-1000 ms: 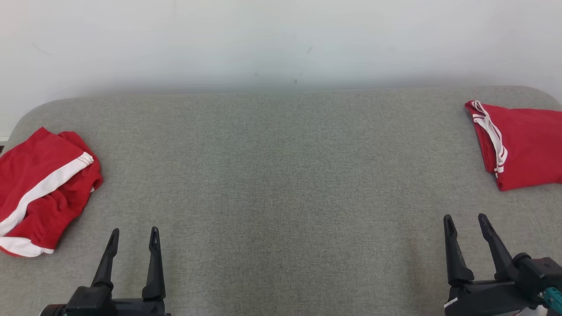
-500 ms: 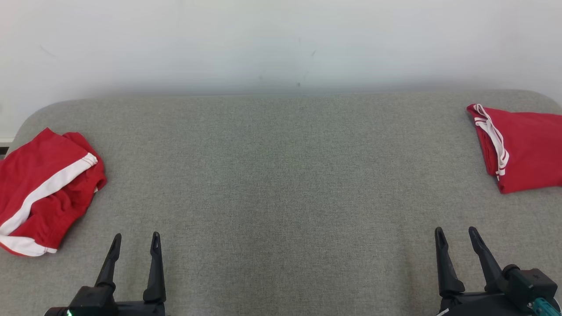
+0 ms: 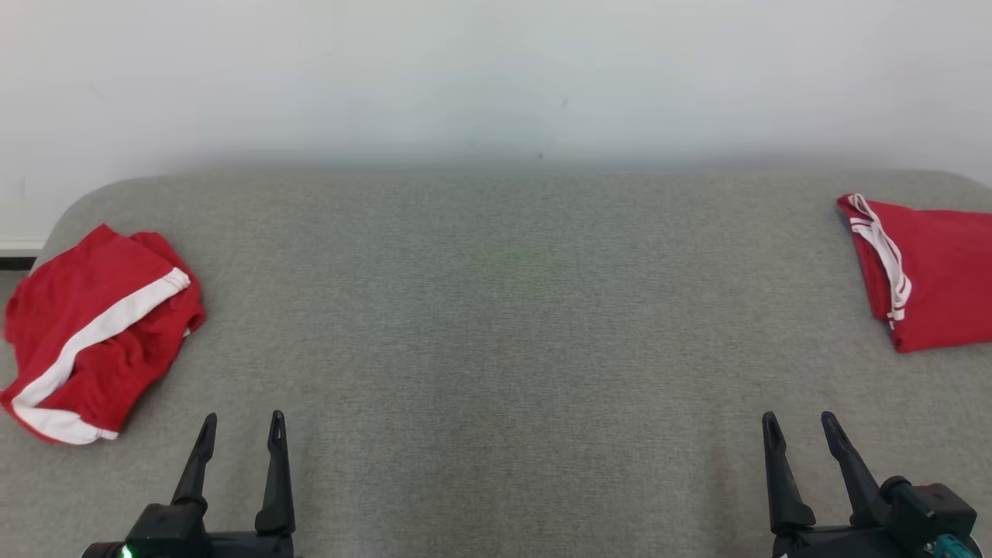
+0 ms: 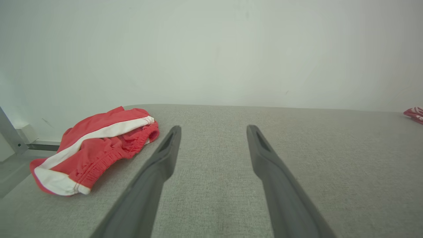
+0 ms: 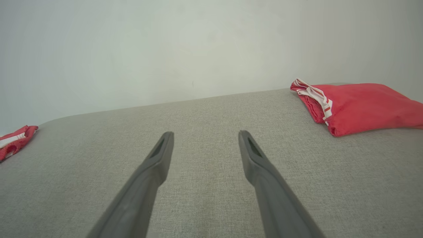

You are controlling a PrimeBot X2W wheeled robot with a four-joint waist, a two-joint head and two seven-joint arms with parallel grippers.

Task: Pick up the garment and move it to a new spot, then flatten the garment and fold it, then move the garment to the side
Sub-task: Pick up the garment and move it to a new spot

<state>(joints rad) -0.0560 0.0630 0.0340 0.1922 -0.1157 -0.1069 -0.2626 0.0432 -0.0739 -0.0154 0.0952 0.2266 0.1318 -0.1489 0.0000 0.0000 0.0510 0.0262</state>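
A crumpled red garment (image 3: 101, 333) with white stripes lies at the far left of the grey padded surface (image 3: 496, 310); it also appears in the left wrist view (image 4: 96, 148) and at the edge of the right wrist view (image 5: 13, 140). My left gripper (image 3: 242, 418) is open and empty, near the front edge and to the right of that garment, apart from it (image 4: 214, 129). My right gripper (image 3: 798, 418) is open and empty at the front right (image 5: 205, 133).
A folded red garment (image 3: 938, 279) with white trim lies at the far right, beyond and right of my right gripper (image 5: 360, 105). A pale wall (image 3: 496, 77) stands behind the surface. The surface's corners are rounded.
The head camera has shifted, so the whole scene sits lower and further right. My right gripper has drawn back a little, lower in view. Both garments lie as before.
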